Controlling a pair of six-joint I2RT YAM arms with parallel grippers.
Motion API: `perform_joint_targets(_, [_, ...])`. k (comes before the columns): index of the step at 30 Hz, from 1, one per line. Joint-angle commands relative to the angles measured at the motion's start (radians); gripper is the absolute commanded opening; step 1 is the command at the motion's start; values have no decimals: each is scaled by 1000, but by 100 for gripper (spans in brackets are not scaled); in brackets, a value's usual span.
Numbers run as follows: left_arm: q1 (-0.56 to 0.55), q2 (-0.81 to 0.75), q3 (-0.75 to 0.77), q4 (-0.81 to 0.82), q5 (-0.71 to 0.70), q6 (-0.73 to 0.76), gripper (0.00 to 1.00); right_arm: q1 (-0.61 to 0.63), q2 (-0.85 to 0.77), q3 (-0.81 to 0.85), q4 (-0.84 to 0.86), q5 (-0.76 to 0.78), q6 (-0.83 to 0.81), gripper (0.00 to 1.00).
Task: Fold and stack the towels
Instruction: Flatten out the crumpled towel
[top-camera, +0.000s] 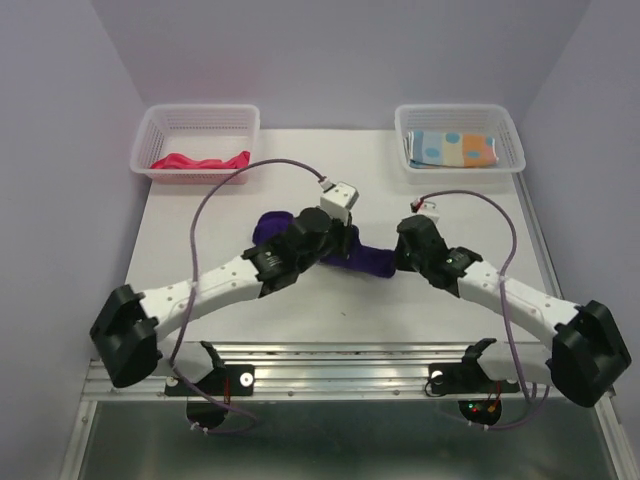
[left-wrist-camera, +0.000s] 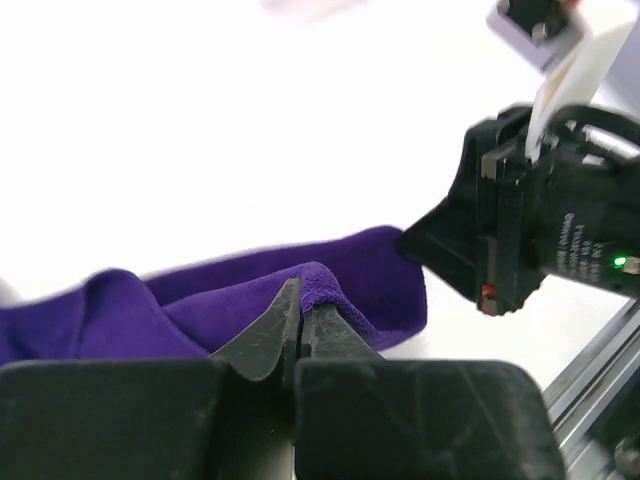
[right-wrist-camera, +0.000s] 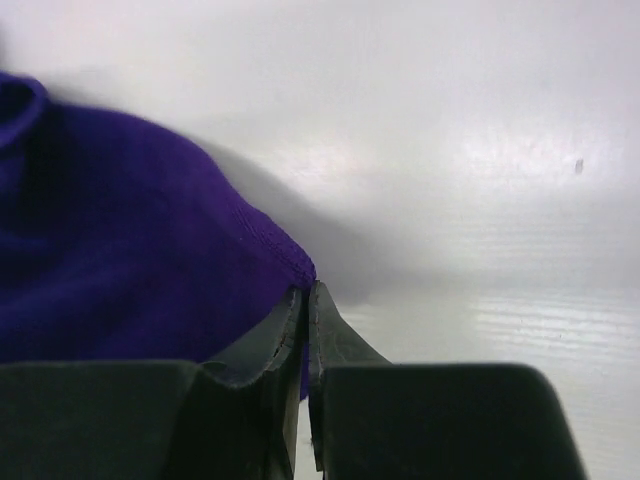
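A dark purple towel (top-camera: 362, 258) lies bunched at the middle of the table. My left gripper (left-wrist-camera: 303, 291) is shut on a fold of the purple towel (left-wrist-camera: 200, 310). From the right, my right gripper (right-wrist-camera: 307, 292) is shut on a corner edge of the same purple towel (right-wrist-camera: 120, 260). In the top view the right gripper sits at the right end of the cloth and the left gripper (top-camera: 335, 238) nearer its middle. A pink-red towel (top-camera: 200, 161) lies in the left basket. A light blue spotted towel (top-camera: 452, 147) rests folded in the right basket.
Two white mesh baskets stand at the table's back edge, the left basket (top-camera: 196, 120) and the right basket (top-camera: 459, 116). The right arm's wrist (left-wrist-camera: 540, 225) shows close by in the left wrist view. Purple cables loop above both arms.
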Motion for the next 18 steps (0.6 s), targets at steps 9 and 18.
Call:
perform_joint_targets(9, [-2, -320, 435, -223, -130, 135, 0, -4, -258, 586, -23, -31, -236, 1])
perform_joint_targets(18, [-2, -390, 681, -340, 294, 83, 0, -3, -273, 924, -136, -314, -256, 1])
